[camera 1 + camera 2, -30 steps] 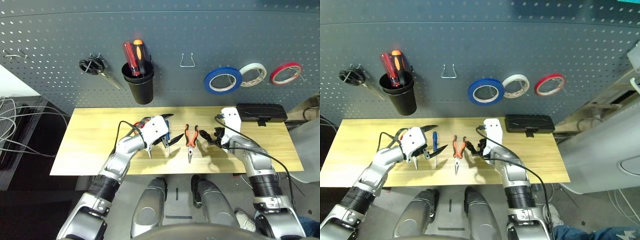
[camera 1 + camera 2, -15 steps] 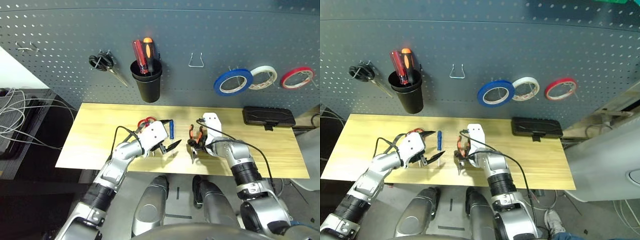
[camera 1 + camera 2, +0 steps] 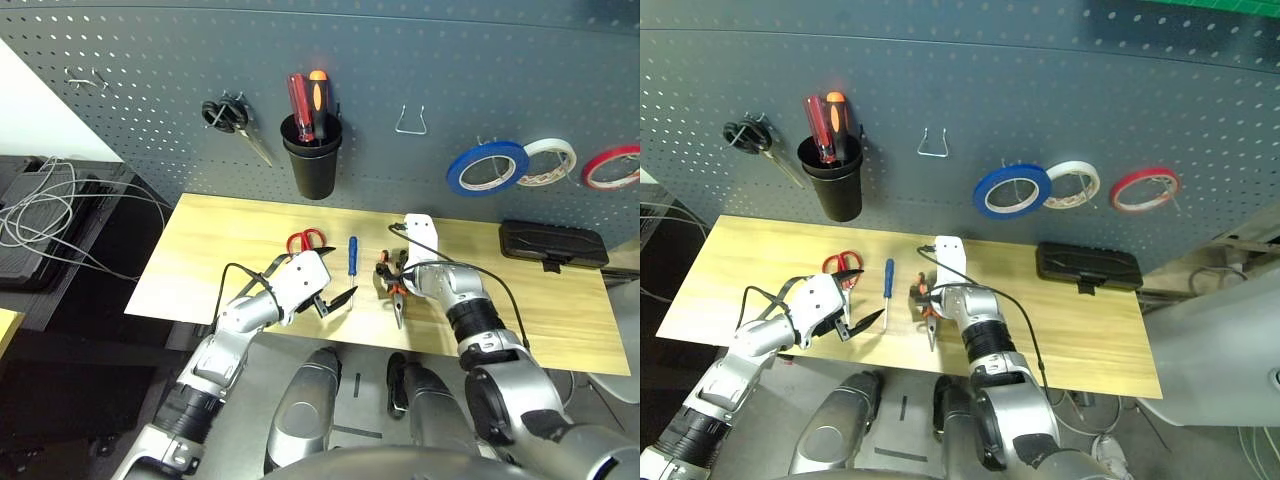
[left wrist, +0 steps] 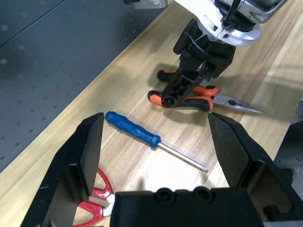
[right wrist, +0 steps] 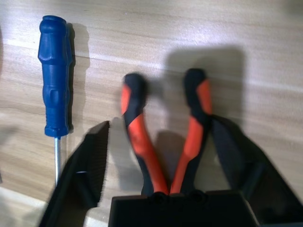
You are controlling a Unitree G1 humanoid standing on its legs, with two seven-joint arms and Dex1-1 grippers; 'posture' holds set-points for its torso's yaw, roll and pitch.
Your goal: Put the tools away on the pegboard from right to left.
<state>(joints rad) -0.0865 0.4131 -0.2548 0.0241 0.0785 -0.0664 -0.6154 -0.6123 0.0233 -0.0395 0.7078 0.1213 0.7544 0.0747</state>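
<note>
Since a second ago, the left claw [image 4: 156,114] has drawn slightly back from over the red-handled scissors [image 3: 291,243], and the right claw [image 5: 160,119] has come leftward from beside the pliers [image 5: 147,146] to straddle their handles. That shift makes the pliers the likely next tool, as the blue tape ring [image 3: 456,172] already hangs on the pegboard [image 3: 250,60]. On the left, the scissors' red loops lie open to sight on the tabletop [image 3: 180,250], with the left claw spread wide and empty just beside them. Next comes the blue screwdriver [image 4: 132,130], flat on the wood between scissors and pliers, then the pliers themselves, handles splayed. The right claw stands spread around them, its left finger apart from the near handle; its right one looks to be against the other, though whether it presses I cannot tell. While the right wrist view gives this spacing at the handles, the left wrist view gives the metal nose beyond and the claw's height over the wood. The bare hook [image 3: 410,132] left of the tape rings seems the pliers' likely place, once the claw closes evenly.
</note>
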